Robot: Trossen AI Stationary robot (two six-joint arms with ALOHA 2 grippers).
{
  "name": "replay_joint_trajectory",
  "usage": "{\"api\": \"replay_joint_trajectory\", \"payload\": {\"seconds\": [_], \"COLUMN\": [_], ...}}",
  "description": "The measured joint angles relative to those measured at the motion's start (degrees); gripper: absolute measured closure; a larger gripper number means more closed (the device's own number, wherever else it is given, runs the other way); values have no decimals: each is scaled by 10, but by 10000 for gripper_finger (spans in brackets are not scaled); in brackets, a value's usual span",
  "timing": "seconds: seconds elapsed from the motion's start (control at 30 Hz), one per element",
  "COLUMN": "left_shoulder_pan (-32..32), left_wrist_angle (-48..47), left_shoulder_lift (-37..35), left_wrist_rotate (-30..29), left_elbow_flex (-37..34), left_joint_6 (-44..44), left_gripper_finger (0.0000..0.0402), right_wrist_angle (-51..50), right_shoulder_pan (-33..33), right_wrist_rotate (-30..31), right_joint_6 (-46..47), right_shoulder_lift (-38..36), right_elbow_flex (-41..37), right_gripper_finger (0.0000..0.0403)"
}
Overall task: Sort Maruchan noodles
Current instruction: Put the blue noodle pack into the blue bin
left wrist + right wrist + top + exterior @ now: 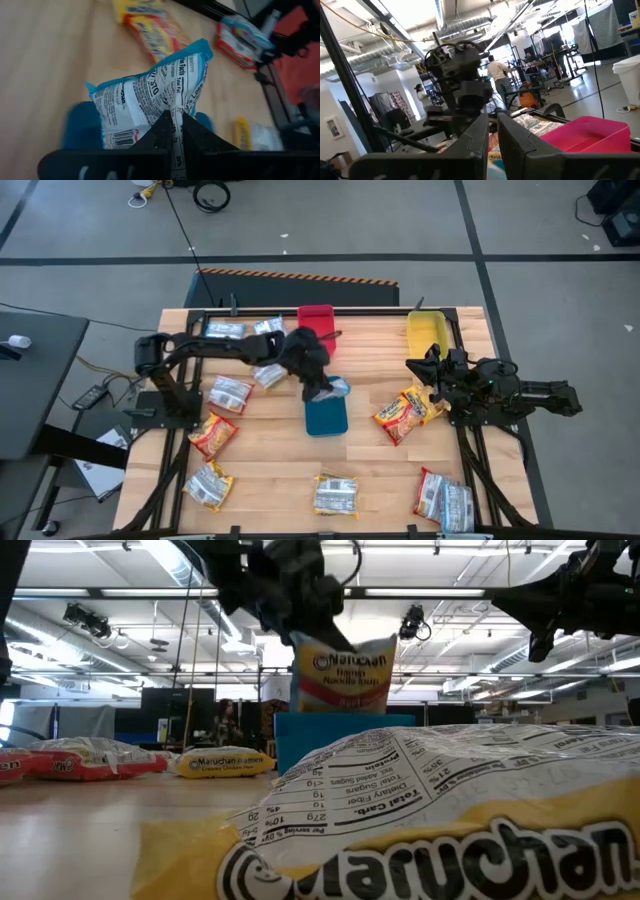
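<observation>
- Risk: left pincer (172,120), clamped on crinkly blue-silver noodle packet's (150,95) seam above blue plastic tray (326,418) at frame centre, may drop it outside.
- Right pincer (425,375), fingers together, idles right.

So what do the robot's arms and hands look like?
Both arms are black and chunky, built from several jointed pieces. The left arm and the right arm look alike. Each ends in a hand with two flat, dark, pointed fingers: the left hand, the right hand. No bright markings show on them.
</observation>
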Motion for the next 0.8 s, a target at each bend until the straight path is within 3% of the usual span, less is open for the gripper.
{"api": "replay_joint_trajectory", "payload": {"seconds": [0.33, 0.47, 0.63, 0.8], "left_shoulder_pan": [6, -4, 4, 19], "left_wrist_angle": [-6, -21, -39, -37], "left_shoulder_lift": [0, 0, 0, 0], "left_wrist_rotate": [80, 73, 3, -4], "left_elbow_flex": [0, 0, 0, 0], "left_joint_6": [-12, -4, 17, 2], "left_gripper_finger": [381, 381, 381, 381], "right_wrist_angle": [0, 0, 0, 3], "right_shoulder_pan": [0, 0, 0, 0], "right_wrist_rotate": [0, 0, 0, -9], "right_joint_6": [0, 0, 3, -1], "right_shoulder_lift": [0, 0, 0, 0], "right_elbow_flex": [0, 0, 0, 0], "right_gripper_finger": [357, 357, 357, 357]}}
